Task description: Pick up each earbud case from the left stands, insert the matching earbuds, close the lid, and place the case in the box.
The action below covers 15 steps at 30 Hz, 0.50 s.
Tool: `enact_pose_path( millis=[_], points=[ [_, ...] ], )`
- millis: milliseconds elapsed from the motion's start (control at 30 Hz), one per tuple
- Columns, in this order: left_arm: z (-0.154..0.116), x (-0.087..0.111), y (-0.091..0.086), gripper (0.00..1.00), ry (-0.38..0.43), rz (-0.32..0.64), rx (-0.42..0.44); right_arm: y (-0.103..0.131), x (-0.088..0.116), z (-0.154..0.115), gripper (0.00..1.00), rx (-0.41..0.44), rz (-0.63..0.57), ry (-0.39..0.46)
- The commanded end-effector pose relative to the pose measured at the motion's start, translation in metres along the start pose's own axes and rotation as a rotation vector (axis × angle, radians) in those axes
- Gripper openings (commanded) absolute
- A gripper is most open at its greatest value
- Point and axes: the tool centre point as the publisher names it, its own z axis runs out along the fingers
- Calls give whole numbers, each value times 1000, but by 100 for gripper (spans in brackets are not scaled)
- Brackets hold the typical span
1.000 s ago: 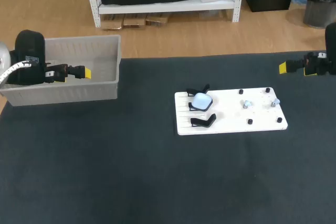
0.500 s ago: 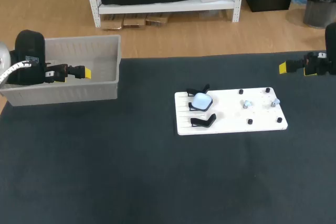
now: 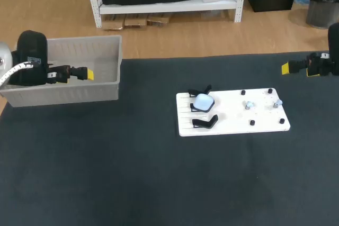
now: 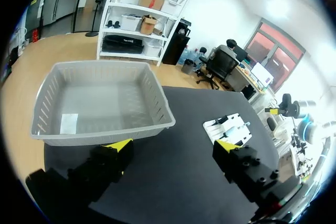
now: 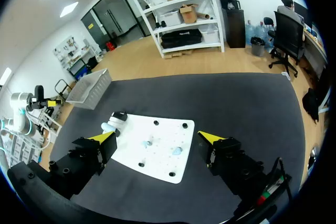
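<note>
Earbud case [image 3: 203, 101] sits on a stand at the white board's [image 3: 233, 123] left end. Left fingers [image 4: 118, 145] gape empty by the grey box [image 3: 79, 39]. Across the surface [image 3: 106, 173], the right fingers [image 5: 103, 137] are also wide open and empty.

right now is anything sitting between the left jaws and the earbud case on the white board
Only the grey box: the left jaws hang open at it, and its right wall lies toward the earbud case on the white board. Beyond that wall only bare tabletop shows.

Black table [image 3: 106, 183], matte surface, even light
</note>
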Motion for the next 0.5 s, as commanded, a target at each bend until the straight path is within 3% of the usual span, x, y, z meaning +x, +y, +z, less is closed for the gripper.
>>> enact_pose_path(
  millis=[33, 200, 500],
  points=[
    [4, -2, -6, 100, -16, 57, 54, -1, 0, 0, 100, -2, -1, 1],
    [8, -8, -24, 100, -22, 208, 144, -1, 0, 0, 100, -2, -1, 1],
    [29, -12, -69, 100, 5, 532, 411, -1, 0, 0, 100, -2, -1, 1]
  ],
)
